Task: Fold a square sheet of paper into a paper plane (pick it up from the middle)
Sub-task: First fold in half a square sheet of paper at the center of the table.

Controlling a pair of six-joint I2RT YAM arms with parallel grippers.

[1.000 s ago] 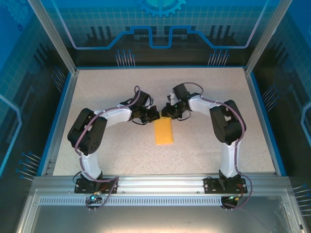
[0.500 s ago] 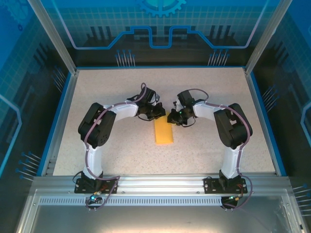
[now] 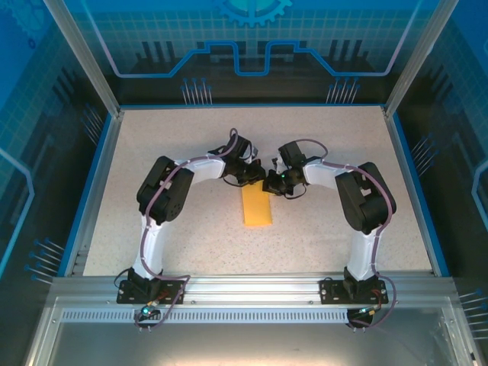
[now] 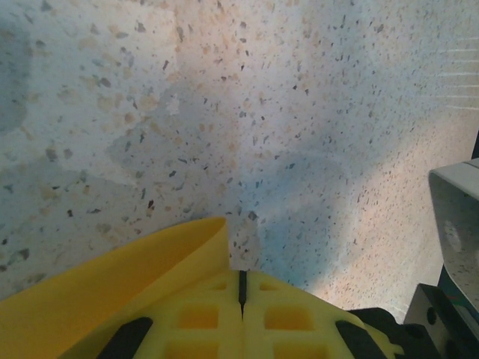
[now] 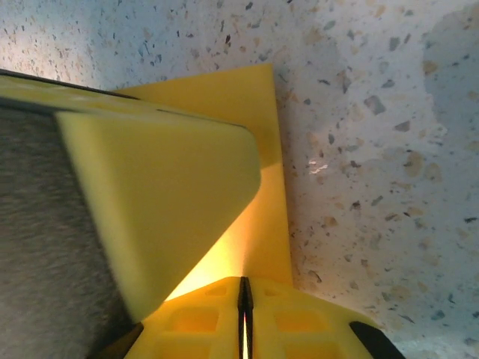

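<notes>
The square sheet of paper [image 3: 257, 207] lies mid-table, folded into a narrow orange-yellow strip running near to far. Both grippers meet at its far end. My left gripper [image 3: 255, 180] comes in from the left with its jaws shut. In the left wrist view a raised flap of the paper [image 4: 112, 299] curls up against the left side of that gripper [image 4: 241, 275]. My right gripper [image 3: 268, 185] comes in from the right. In the right wrist view the paper [image 5: 251, 93] runs straight into the thin slit of this gripper [image 5: 243, 286], and the left gripper's yellow finger [image 5: 165, 194] rests over the sheet.
The speckled tabletop [image 3: 191, 244] spreads around the strip, bounded by a blue rim [image 3: 99, 175] and a metal rail [image 3: 252, 286] at the near edge. Both arm elbows [image 3: 358, 198] stand high beside the paper.
The left arm has swung down and to the right, bringing its shut gripper against the paper's far end. The right gripper has settled there and narrowed its jaws.
</notes>
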